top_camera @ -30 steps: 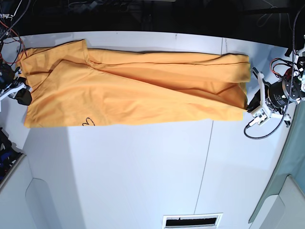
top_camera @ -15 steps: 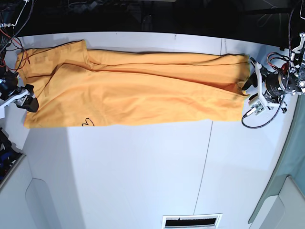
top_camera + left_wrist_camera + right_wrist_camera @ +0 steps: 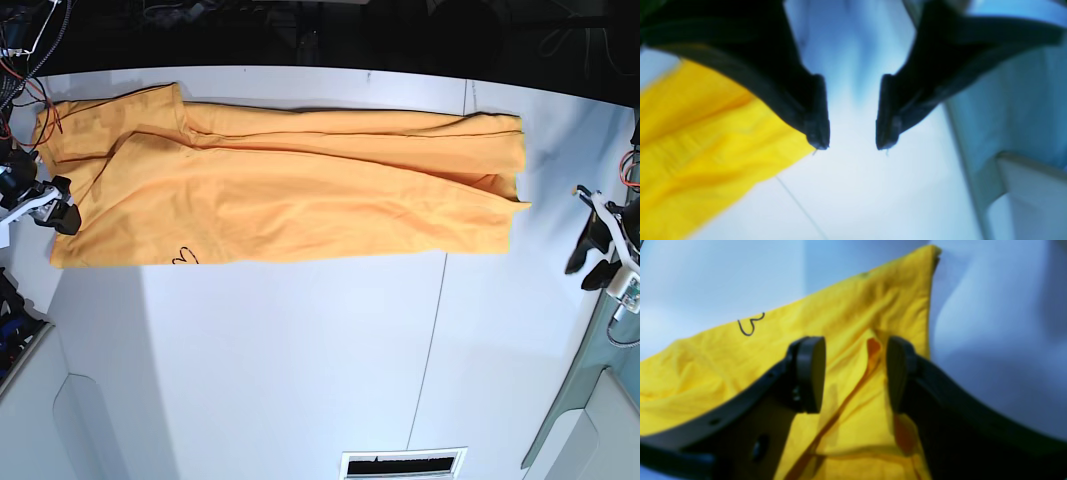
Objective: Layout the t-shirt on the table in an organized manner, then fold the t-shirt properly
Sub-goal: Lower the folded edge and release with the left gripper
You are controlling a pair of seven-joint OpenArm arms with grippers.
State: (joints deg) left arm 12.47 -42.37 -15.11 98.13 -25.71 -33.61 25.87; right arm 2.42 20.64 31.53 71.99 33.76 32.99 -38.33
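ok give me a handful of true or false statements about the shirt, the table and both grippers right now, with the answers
1. The t-shirt lies stretched out sideways across the far half of the table. True.
2. The left gripper is clamped on the shirt's edge. False: its jaws are apart with only bare table between them, and in the base view it stands clear of the cloth.
3. The right gripper has its jaws apart, over the cloth. True.
4. The black line drawing sits in the middle of the shirt. False: it is by the near edge, toward the right gripper's end.
5. The shirt hangs over the table's near edge. False: it lies wholly on the tabletop.
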